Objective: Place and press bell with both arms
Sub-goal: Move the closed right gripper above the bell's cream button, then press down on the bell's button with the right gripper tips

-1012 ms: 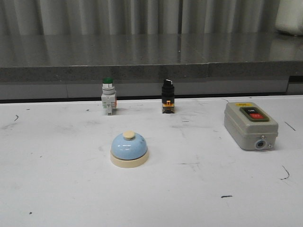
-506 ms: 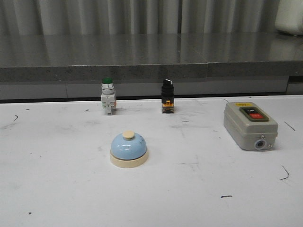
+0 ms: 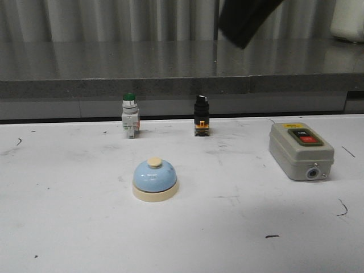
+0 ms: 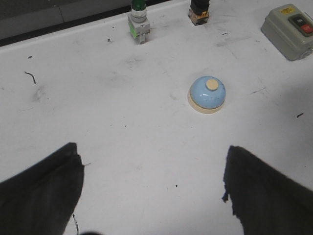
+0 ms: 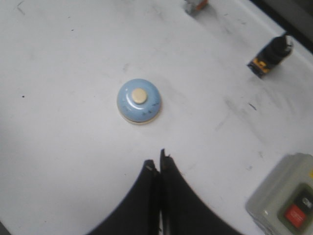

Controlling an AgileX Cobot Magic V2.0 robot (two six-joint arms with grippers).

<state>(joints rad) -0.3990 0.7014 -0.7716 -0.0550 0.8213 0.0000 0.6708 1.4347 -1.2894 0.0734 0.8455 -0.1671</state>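
Observation:
The light-blue bell (image 3: 155, 179) with cream base and cream button stands upright on the white table, left of centre. In the left wrist view the bell (image 4: 208, 94) lies well beyond my left gripper (image 4: 151, 148), whose two dark fingers are spread wide with nothing between them. In the right wrist view the bell (image 5: 139, 101) lies a short way beyond my right gripper (image 5: 157, 160), whose fingers are pressed together and hold nothing. Part of a black arm (image 3: 245, 20) shows at the top of the front view, high above the table.
A green-capped push button (image 3: 129, 115) and a black selector switch (image 3: 201, 115) stand at the table's back edge. A grey switch box (image 3: 300, 150) with red and black buttons lies at the right. A raised grey ledge (image 3: 170, 85) runs behind the table.
A black arm part has come into the top of the front view. The bell and the other items have not moved.

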